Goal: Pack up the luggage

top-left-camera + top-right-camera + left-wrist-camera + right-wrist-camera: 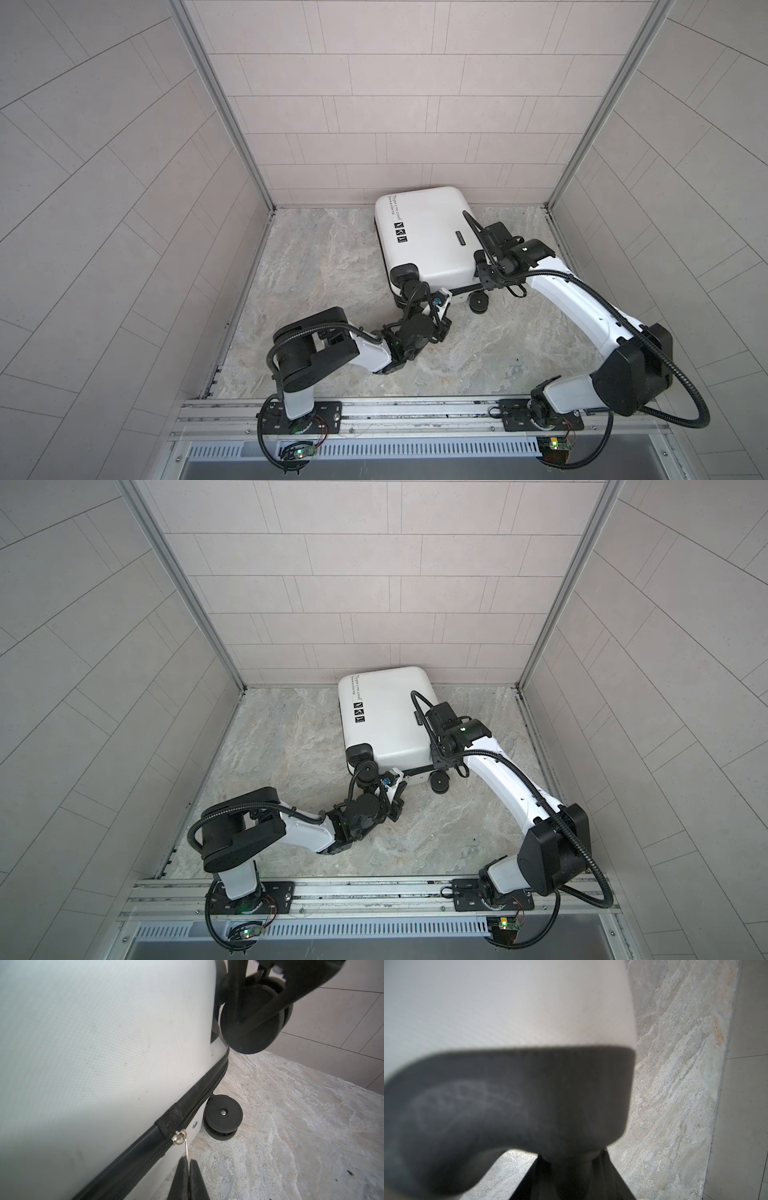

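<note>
Between left jaws, luggage (87,1047) zipper pull (179,1137)

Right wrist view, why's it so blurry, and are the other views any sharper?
Right wrist view: a dark shape right at the lens is out of focus; the marble floor beside it is sharper. Left wrist view: the zipper pull and a wheel are crisp; the luggage shell softens near the lens. Both top views: even, soft light, faint shadows, walls splayed by perspective.
</note>
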Action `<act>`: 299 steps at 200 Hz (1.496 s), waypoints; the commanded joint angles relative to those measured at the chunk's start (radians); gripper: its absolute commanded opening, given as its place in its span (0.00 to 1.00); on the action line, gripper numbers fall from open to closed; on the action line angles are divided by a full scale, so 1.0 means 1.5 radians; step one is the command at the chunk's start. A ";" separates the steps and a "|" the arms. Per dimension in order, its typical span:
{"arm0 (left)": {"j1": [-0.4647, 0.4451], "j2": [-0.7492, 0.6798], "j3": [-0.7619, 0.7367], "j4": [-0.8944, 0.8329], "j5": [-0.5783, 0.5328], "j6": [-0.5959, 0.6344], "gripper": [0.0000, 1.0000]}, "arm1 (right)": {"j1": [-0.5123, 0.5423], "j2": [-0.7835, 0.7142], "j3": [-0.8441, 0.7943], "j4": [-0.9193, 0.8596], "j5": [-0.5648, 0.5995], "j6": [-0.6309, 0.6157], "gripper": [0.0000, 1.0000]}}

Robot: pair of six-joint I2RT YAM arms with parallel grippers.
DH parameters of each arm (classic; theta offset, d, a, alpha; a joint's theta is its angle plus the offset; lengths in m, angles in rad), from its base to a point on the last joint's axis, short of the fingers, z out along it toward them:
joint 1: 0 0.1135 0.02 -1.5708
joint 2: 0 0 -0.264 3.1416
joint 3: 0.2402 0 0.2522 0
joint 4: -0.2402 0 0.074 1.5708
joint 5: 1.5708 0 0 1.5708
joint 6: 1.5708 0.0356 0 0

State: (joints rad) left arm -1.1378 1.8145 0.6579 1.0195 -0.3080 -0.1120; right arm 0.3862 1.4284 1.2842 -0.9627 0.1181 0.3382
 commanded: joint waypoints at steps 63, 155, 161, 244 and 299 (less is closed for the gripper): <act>-0.049 0.035 0.061 0.037 0.133 -0.009 0.00 | 0.030 -0.017 -0.003 0.060 -0.079 0.000 0.00; -0.051 0.072 0.064 0.105 0.116 -0.047 0.00 | 0.029 -0.015 0.006 0.054 -0.077 -0.012 0.00; -0.052 0.073 0.066 0.107 0.118 -0.048 0.00 | 0.029 -0.014 0.006 0.052 -0.075 -0.013 0.00; -0.072 0.132 0.137 0.105 0.101 -0.055 0.00 | 0.029 -0.031 -0.023 0.058 -0.090 0.001 0.00; -0.078 0.169 0.201 0.099 0.090 -0.050 0.00 | 0.029 -0.033 -0.026 0.059 -0.102 0.005 0.00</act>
State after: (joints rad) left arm -1.1786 2.0457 0.8890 1.1172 -0.3359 -0.1867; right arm 0.3862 1.3956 1.2503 -0.9478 0.0963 0.3492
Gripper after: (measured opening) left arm 0.053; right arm 0.443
